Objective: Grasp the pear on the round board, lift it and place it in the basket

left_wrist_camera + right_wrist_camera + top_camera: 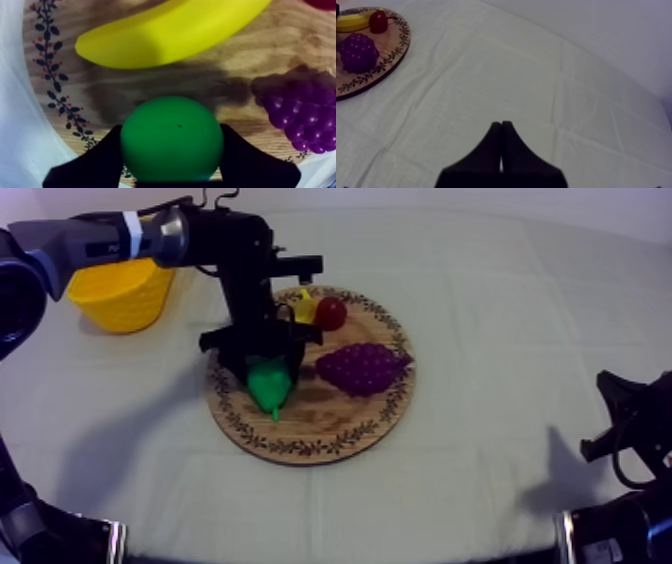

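My left gripper (171,162) is clamped on the pear (171,135), with one black finger on each side of its green body. Below it is the wooden board (150,85); I cannot tell if the pear touches the wood. Just beyond the gripper lies the banana (170,32), and beside the gripper the bunch of grapes (300,115). The small red fruit (331,313) is past the banana. The yellow basket (125,293) stands well apart from the gripper, off the board. My right gripper (501,127), far away over the cloth (536,75), has its fingers together.

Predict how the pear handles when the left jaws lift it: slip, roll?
Pear looks smooth and round where the left jaws flank it, so it may slip or twist. Its uniform plastic look suggests light and rigid. Dropped on the wooden board, it would likely roll.
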### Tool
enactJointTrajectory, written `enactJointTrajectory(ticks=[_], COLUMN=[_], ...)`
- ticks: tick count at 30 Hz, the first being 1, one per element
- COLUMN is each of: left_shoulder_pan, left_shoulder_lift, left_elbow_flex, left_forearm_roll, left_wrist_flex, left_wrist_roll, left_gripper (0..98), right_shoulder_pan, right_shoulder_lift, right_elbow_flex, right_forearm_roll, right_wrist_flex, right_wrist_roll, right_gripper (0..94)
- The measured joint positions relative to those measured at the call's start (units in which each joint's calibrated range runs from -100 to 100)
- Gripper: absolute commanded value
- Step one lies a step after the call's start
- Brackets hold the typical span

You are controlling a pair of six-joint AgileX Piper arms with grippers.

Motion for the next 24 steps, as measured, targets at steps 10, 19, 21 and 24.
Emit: enactJointTrajectory(ticks=[10,19,21,24], left_shoulder_pan=[-0.30,-1.33,-1.58,-1.94], left_shoulder_lift=[-4.61,-13.78,-15.62,-18.37], left_elbow_flex=[1.57,0.08,-0.73,-2.09], left_forearm_roll=[-0.07,-0.59,-0.65,-1.15], left_wrist_flex=[0.02,4.48,5.58,7.70], left_wrist_roll=[-0.69,-0.72,-0.81,-0.38], left_gripper=[44.8,44.7,44.8,44.7], right_shoulder_pan=[0.00,0.00,0.00,0.00], right_shoulder_lift=[0.00,0.00,0.00,0.00], right_elbow_flex=[0.00,0.00,0.00,0.00], right_forearm_roll=[0.00,0.00,0.00,0.00], right_wrist_flex=[0.00,0.00,0.00,0.00], right_wrist_roll=[0.00,0.00,0.00,0.00], right_gripper=[0.2,0.2,0.2,0.2])
